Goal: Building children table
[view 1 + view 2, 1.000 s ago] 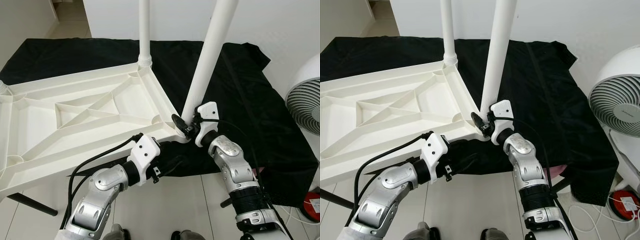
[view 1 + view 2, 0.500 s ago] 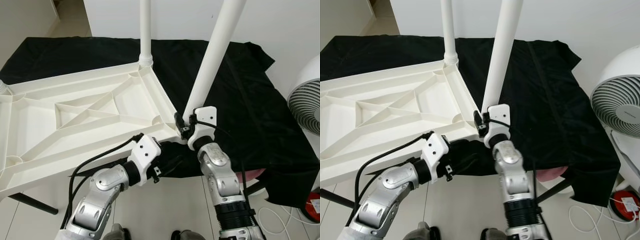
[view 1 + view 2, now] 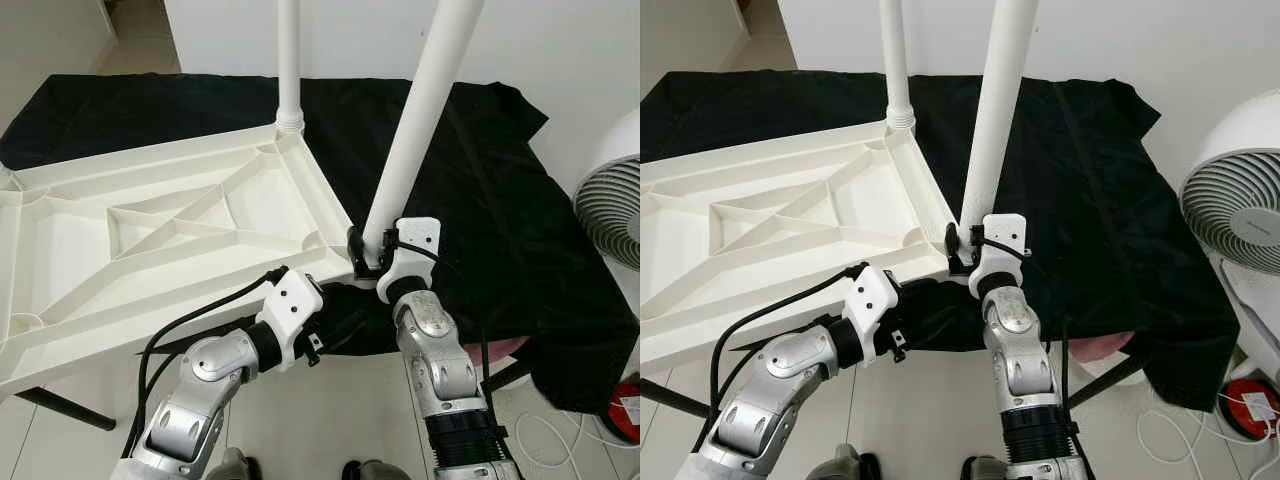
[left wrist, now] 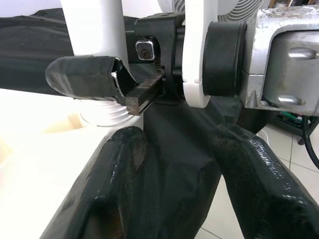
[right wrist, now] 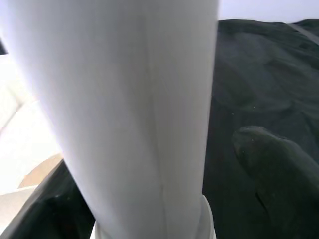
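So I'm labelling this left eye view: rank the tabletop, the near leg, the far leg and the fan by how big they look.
1. tabletop
2. near leg, looming close to the camera
3. far leg
Fan: cut off by the frame edge, so unranked.

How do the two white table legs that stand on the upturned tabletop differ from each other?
The near leg leans to the right, while the far leg stands straight up. The right hand grips the near leg at its base; nothing holds the far leg. The near leg looks thicker. Both are white tubes rising from corners of the tabletop.
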Controlling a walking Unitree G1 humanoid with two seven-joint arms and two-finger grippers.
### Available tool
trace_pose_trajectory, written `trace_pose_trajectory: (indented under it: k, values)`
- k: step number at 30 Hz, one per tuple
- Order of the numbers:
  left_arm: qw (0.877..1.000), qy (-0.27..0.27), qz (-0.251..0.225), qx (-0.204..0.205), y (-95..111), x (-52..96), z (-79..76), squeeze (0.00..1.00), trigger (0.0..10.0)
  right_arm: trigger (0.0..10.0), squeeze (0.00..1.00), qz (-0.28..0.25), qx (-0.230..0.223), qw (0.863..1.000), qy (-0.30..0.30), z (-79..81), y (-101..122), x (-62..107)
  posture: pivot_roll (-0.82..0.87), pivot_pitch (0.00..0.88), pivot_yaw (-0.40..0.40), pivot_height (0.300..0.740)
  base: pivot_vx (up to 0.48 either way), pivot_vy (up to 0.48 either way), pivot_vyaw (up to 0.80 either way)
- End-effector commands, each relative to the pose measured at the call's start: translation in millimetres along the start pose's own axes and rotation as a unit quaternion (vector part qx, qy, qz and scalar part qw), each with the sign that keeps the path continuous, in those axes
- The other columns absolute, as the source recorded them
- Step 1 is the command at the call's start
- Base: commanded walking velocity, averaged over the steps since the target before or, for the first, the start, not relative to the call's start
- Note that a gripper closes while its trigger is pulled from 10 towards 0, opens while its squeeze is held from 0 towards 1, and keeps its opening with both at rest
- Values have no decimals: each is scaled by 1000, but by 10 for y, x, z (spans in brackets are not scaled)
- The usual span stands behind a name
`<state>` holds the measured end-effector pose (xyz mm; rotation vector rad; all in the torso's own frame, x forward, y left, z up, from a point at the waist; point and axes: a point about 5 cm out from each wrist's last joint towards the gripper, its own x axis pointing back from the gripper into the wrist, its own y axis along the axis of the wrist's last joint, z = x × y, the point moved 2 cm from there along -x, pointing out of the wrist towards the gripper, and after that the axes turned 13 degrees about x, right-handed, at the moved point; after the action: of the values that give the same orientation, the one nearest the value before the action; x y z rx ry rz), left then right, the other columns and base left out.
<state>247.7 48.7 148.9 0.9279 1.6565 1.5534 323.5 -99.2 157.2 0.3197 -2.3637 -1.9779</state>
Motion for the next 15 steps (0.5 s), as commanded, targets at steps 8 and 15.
trace_pose_trajectory:
  k: [8, 15]
  values:
    - [999, 39, -6, -4, 8, -2, 46, 0, 10000, 10000, 0, -4, 15, 998, 59, -54, 5, -42, -52, 96, -5, 740, 0, 0, 0]
    - [999, 41, -5, -6, 19, 16, 61, 0, 10000, 10000, 0, -35, 30, 986, 160, -45, 44, -99, -56, 101, 1, 740, 0, 0, 0]
